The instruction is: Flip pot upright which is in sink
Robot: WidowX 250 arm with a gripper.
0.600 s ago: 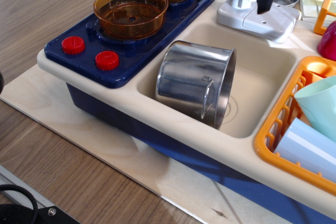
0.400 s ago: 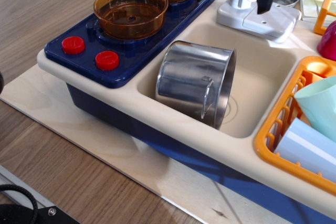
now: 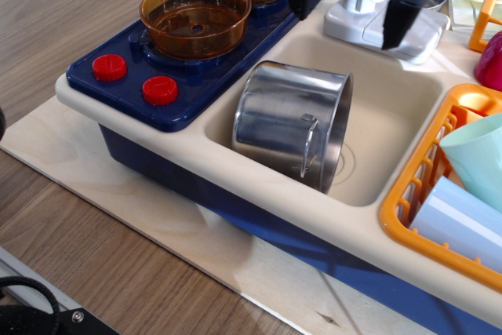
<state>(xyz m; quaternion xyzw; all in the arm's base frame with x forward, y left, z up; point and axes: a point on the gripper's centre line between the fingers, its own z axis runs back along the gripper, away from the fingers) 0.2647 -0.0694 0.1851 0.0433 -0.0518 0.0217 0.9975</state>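
The shiny steel pot [image 3: 294, 123] lies on its side in the beige sink [image 3: 396, 96], its mouth facing right and a thin loop handle on the near wall. It leans against the sink's front-left wall. My gripper [image 3: 349, 17] hangs above the back of the sink, behind the pot and well clear of it. Its two dark fingers [image 3: 396, 13] stand wide apart, open and empty.
A navy stove top [image 3: 188, 60] with two red knobs and two orange transparent pots [image 3: 196, 15] sits left of the sink. A white faucet block [image 3: 376, 25] stands behind it. An orange dish rack [image 3: 447, 186] with cups is at the right.
My gripper has come down lower over the back of the sink, with its fingers still spread. The pot has not moved.
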